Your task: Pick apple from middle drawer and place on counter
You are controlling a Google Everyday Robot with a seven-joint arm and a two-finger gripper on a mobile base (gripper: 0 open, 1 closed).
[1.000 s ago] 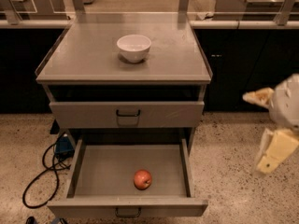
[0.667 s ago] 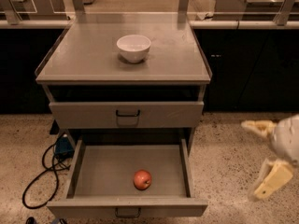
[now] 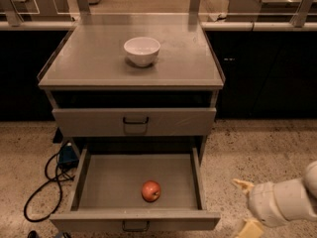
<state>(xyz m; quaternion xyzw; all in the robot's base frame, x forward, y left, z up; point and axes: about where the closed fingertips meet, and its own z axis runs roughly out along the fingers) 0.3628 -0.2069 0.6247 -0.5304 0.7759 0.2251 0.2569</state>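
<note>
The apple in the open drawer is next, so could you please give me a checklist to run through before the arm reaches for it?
1. Drawer pulled out: ok.
2. Apple in plain sight: ok, it lies alone on the drawer floor near the front.
3. Gripper open, holding nothing: ok.
4. Gripper above the apple: not ok, it is at the lower right, outside the drawer.
5. Gripper height against the drawer's side wall: cannot tell.
6. Room on the counter: ok, bare surface in front of the bowl.
</note>
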